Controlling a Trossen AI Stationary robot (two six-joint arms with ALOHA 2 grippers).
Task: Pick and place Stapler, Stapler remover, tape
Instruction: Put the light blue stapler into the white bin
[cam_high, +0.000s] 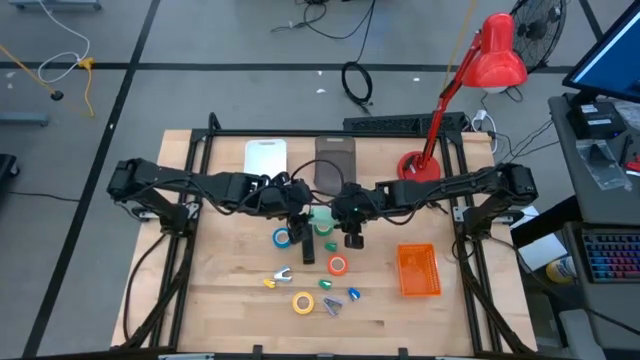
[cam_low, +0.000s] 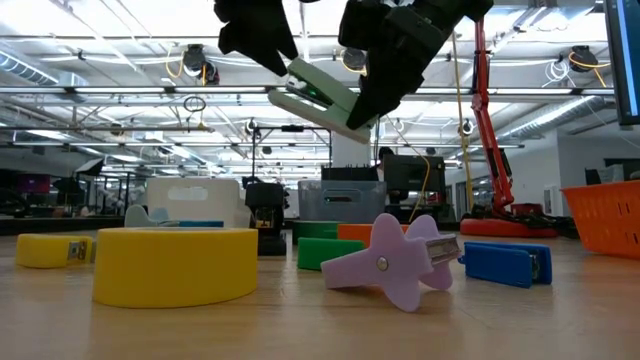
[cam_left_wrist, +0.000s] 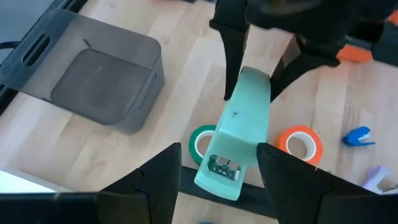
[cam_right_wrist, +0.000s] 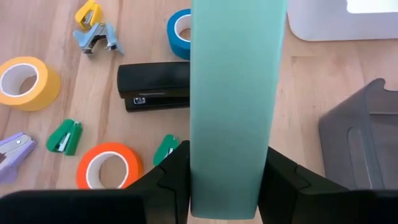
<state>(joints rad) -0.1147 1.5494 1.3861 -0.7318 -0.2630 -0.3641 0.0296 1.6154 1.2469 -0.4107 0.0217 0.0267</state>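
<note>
A mint-green stapler (cam_low: 320, 95) hangs tilted in the air between both grippers, above the table's middle (cam_high: 322, 217). My right gripper (cam_right_wrist: 227, 168) is shut on it. My left gripper (cam_left_wrist: 217, 168) is open, its fingers standing on either side of the stapler's metal front end (cam_left_wrist: 221, 167). On the table lie a black stapler (cam_right_wrist: 155, 86), blue tape (cam_right_wrist: 180, 25), yellow tape (cam_right_wrist: 25, 81), orange tape (cam_right_wrist: 109, 165) and green tape (cam_left_wrist: 202, 144). Small staplers in yellow, green and dark blue and staple removers in purple (cam_low: 390, 262) and light blue (cam_low: 505, 262) lie around them. My right gripper pinches the mint stapler between its two fingers (cam_right_wrist: 171, 177) by its long sides near the rear end (cam_left_wrist: 249, 78). The fingers lie along the stapler. It is lifted clear and tilted, its free front end higher. My left gripper: I cannot tell whether its fingers (cam_left_wrist: 273, 168) touch the stapler's front end.
An orange basket (cam_high: 418, 270) stands at the right of the table, a grey tray (cam_high: 337, 160) and a white box (cam_high: 265, 157) at the far side. A red desk lamp (cam_high: 440, 130) rises at the far right corner.
</note>
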